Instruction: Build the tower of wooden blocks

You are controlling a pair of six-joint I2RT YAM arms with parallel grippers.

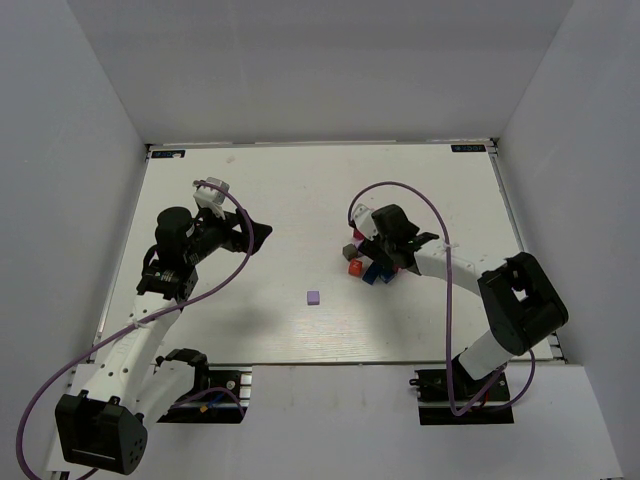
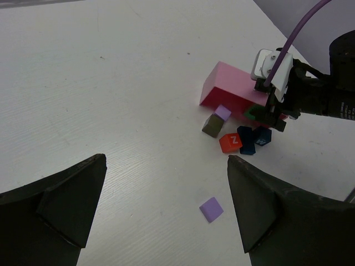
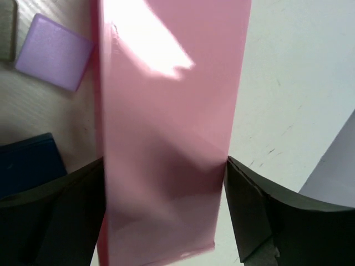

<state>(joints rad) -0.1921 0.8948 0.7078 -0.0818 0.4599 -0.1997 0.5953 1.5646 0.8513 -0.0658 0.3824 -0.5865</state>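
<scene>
A lone lilac wood block (image 1: 314, 297) lies mid-table, and in the left wrist view that block (image 2: 211, 209) sits below and between the wide-open fingers of my left gripper (image 2: 165, 160), which hovers well above it. Other wood blocks huddle by the pink tray (image 2: 227, 86): lilac (image 2: 223, 112), dark grey (image 2: 210, 127), red (image 2: 230, 142), dark blue (image 2: 247, 138) and green (image 2: 252, 113). My right gripper (image 3: 165, 166) straddles the pink tray (image 3: 166, 111), one finger on each long side, with a thin gap at the right finger. No tower shows in any view.
The red (image 1: 354, 268) and blue (image 1: 372, 272) blocks lie loose on the white table just left of the right gripper (image 1: 385, 255). The left gripper (image 1: 255, 235) is to the left of them. Grey walls close in the table on three sides.
</scene>
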